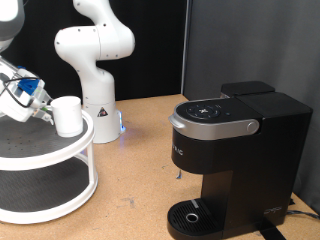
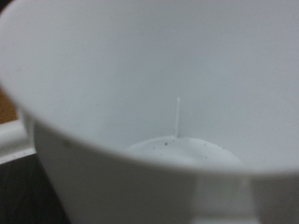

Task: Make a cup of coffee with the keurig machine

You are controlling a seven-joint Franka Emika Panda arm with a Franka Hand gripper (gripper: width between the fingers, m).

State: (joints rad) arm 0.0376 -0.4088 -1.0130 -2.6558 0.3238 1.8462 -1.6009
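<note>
The gripper, at the exterior view's left edge, meets the cup; whether its fingers pinch it I cannot tell. The cup sits atop a white two-tier stand (its interior fills the wrist view). The keurig machine stands well apart, lower right.

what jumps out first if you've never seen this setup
The black keurig machine fills the exterior view's right, its drip tray bare. At the left, the gripper is at the white cup on the top tier of a round white stand. The wrist view is filled by the cup's empty inside.
</note>
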